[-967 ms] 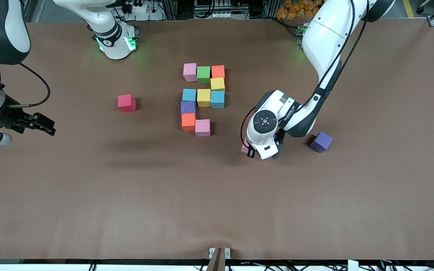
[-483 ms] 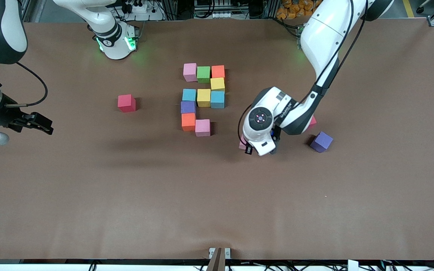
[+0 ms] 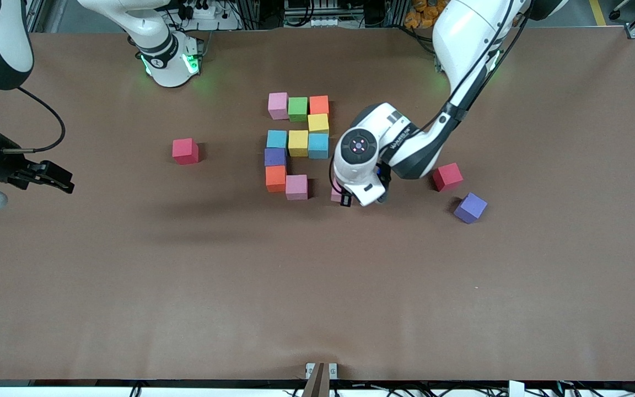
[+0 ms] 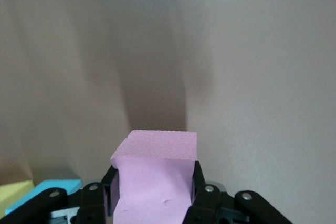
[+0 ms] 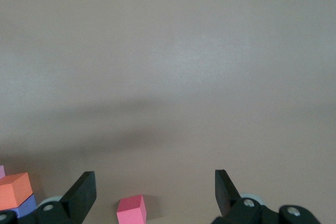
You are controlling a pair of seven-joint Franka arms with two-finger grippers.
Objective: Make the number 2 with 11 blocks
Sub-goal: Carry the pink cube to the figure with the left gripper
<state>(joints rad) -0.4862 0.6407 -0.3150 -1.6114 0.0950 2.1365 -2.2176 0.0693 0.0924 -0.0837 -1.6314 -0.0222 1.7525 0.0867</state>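
The left gripper [image 3: 345,199], jaws clamped on a pink block [image 4: 155,174], carries it above the table [image 3: 317,286]. It belongs beside the nearest pink block [image 3: 296,187], finishing the 2 [image 3: 297,144]. The right gripper [image 3: 53,176] waits, jaws apart.

My table [image 3: 317,286]: brown matte sheet. At upper centre of the frame, ten cubes [image 3: 297,142] lie touching in an unfinished digit. A red cube [image 3: 185,150] sits alone toward my right arm's end. Another red cube [image 3: 447,176] and a purple cube [image 3: 470,207] lie right of centre, near each other.
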